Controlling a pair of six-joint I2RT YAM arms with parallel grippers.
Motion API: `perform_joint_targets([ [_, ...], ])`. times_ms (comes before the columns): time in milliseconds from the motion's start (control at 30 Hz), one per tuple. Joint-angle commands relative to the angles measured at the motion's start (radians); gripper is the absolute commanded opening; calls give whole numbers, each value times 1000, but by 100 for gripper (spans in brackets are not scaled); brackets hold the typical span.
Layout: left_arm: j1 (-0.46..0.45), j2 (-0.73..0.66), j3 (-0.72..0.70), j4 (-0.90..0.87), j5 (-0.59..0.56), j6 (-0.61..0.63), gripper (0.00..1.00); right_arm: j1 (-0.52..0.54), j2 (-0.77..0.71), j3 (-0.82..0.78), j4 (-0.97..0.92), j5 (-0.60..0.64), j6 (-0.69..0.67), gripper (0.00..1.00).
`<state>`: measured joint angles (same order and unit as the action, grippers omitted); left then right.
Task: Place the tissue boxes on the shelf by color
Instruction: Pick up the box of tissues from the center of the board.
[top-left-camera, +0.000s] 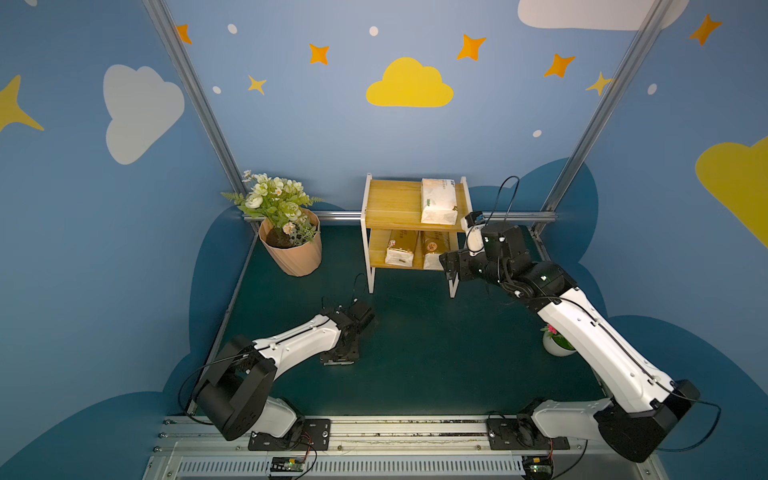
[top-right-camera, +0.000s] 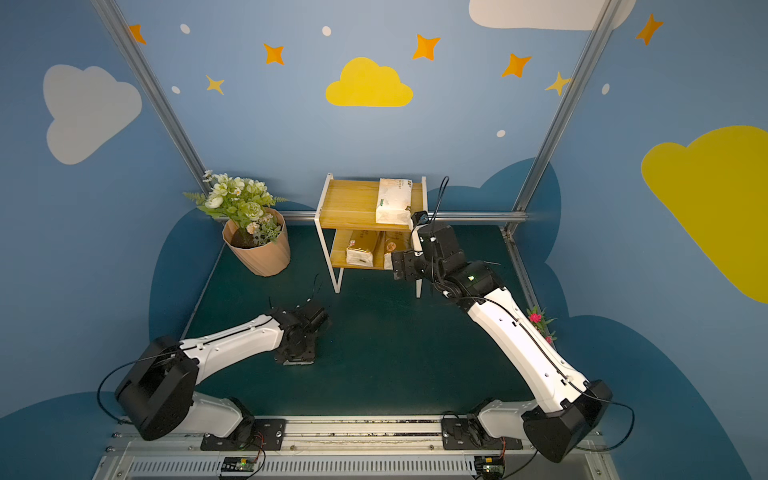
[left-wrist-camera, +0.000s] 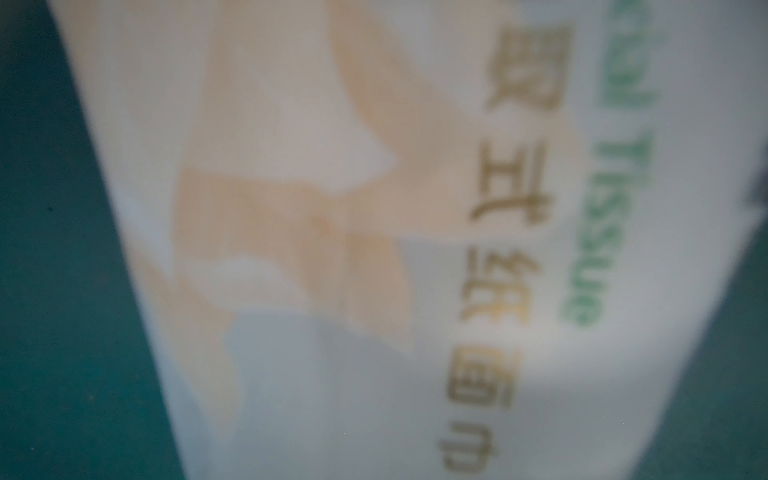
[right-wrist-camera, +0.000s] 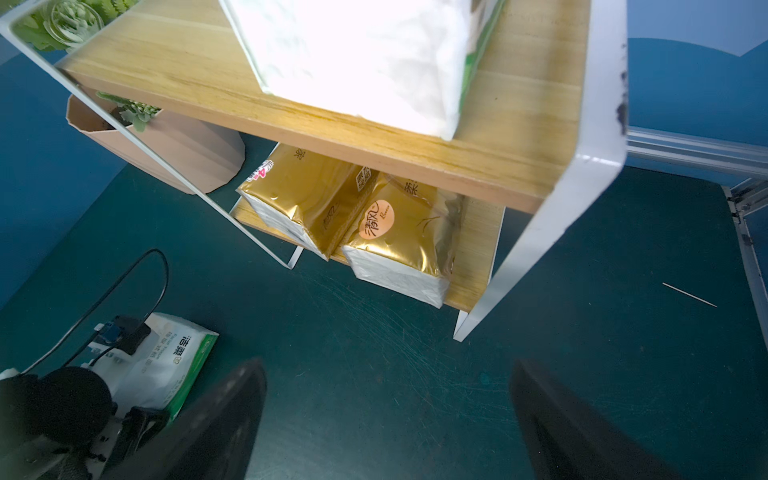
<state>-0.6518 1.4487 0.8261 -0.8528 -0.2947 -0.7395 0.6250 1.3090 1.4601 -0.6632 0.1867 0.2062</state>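
**Far edge: three up, one down**

Up at the middle of the far edge of the tabletop (top-left-camera: 415, 374) stands the shelf (top-left-camera: 392, 203), and there's plenty around it. Over at the far left corner sits the peach flowerpot (top-left-camera: 293, 253) with white-green blooms, apart from the frame. Now the right hand (top-left-camera: 451, 262) hangs just in front of the shelf's right front leg, about level with the top board. In both top views it covers part of the right gold pack (top-left-camera: 432, 247). Its fingers (right-wrist-camera: 232, 415) stand wide apart, and the right wrist view shows bare tabletop in the gap. Near the right edge, the small white pot (top-left-camera: 555, 347) with pink flowers peeks out from behind the right arm.

On to the packs. Beside that one on the lower board lies the left gold pack (top-left-camera: 401, 249), both with long axes running front to back and white ends facing the near edge. The round emblem on the right one reads clearly only from the right wrist. On the top board, toward the right edge, lies the upper cream pack (top-left-camera: 439, 201), also lengthways front to back.

Down on the tabletop, left of centre, the last cream pack (right-wrist-camera: 166, 365) lies flat, printed face up. From above, the left hand (top-left-camera: 340, 356) sits right over it and hides nearly all of it. The right wrist view shows the pack plainly, and its blurred print fills the left wrist view. Whether that hand is clamped on it, I cannot tell.
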Motion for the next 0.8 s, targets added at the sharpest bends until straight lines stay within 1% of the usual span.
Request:
perform_joint_targets([
  [0, -27, -48, 79, -118, -59, 12, 59, -4, -20, 2, -9, 8, 9, 98],
  [167, -81, -84, 213, -252, -77, 1, 50, -4, -22, 10, -2, 28, 5, 98],
  [300, -131, -108, 333, -332, -76, -13, 48, -4, -35, 27, 16, 79, -23, 98],
  [467, -168, -109, 506, -371, -81, 1, 52, -6, -45, 37, 23, 103, -70, 98],
  [567, -183, -70, 668, -409, -108, 40, 53, -6, -53, 26, 25, 105, -82, 98],
  [767, -184, 86, 1016, -439, -126, 205, 59, -10, -88, -6, 28, 113, -87, 98],
])
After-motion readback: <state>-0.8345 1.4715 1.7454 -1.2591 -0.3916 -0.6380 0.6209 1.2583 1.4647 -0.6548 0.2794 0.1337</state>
